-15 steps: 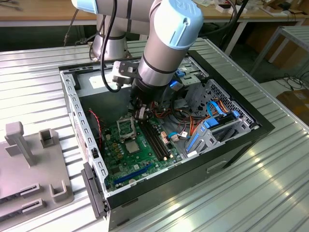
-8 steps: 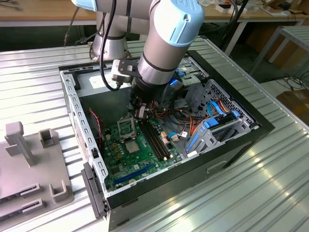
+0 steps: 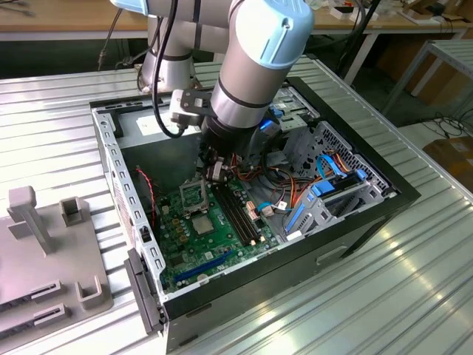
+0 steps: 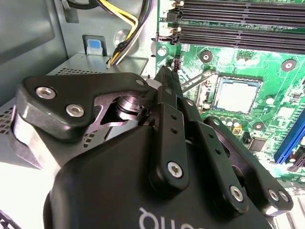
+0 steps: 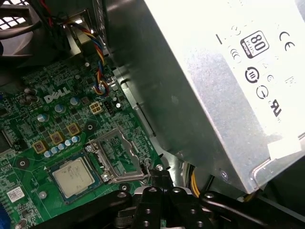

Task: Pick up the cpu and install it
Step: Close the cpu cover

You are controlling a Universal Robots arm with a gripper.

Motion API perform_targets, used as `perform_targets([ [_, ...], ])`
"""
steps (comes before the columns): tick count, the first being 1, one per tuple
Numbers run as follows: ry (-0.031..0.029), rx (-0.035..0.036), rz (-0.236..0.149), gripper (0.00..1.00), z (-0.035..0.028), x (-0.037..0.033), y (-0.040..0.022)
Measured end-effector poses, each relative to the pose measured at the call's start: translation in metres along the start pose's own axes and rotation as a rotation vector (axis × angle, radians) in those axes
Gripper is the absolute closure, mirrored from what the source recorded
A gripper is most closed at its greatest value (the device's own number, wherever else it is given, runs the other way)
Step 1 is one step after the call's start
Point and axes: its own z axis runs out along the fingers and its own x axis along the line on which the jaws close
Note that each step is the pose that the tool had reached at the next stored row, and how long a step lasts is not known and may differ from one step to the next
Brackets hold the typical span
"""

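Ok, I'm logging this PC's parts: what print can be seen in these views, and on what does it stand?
Motherboard: white lettering, a brand name, not transcribed here.
Power supply label: certification marks; the fine print is too small to read.
Gripper housing: white lettering, cut off at the picture's edge.
Sticker on the board: too small to read.

Open black computer case (image 3: 384, 203) lies on ribbed metal bench (image 3: 59, 111). Green motherboard (image 3: 188, 240) flat inside. Long black memory slots (image 3: 238, 214) run beside open metal socket frame (image 5: 116, 155). Silver power supply (image 5: 214, 86) towers close by, yellow-black cables (image 4: 125, 29) trailing out. Grey fixture (image 3: 44, 251) sits at exterior view's left.
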Motion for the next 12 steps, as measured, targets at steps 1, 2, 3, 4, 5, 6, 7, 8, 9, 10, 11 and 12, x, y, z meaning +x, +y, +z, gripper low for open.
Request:
perform_targets([
  [1,0.0002,-0.0001,-0.001,0.87,-0.0004,0.0001,0.0001],
  [2,0.0002,-0.0001,-0.001,0.87,-0.0007,0.0002,0.0002],
  [3,0.0004,-0.0002,-0.002,0.87,-0.0013,0.0003,0.0004],
  [4,0.0005,-0.0003,-0.003,0.87,-0.0016,0.0004,0.0005],
  [5,0.0006,-0.0003,-0.003,0.87,-0.0019,0.0005,0.0006],
  [6,0.0007,-0.0004,-0.004,0.87,-0.0023,0.0006,0.0008],
  [7,0.0009,-0.0005,-0.005,0.87,-0.0027,0.0007,0.001],
  [8,0.0012,-0.0005,-0.006,0.87,-0.003,0.0008,0.0012],
  [9,0.0015,-0.0007,-0.007,0.87,-0.0033,0.0012,0.0016],
  [10,0.0016,-0.0007,-0.008,0.87,-0.0034,0.0014,0.0017],
  [11,0.0017,-0.0008,-0.008,0.87,-0.0035,0.0015,0.0018],
  [12,0.0018,-0.0009,-0.009,0.87,-0.0036,0.0017,0.0019],
])
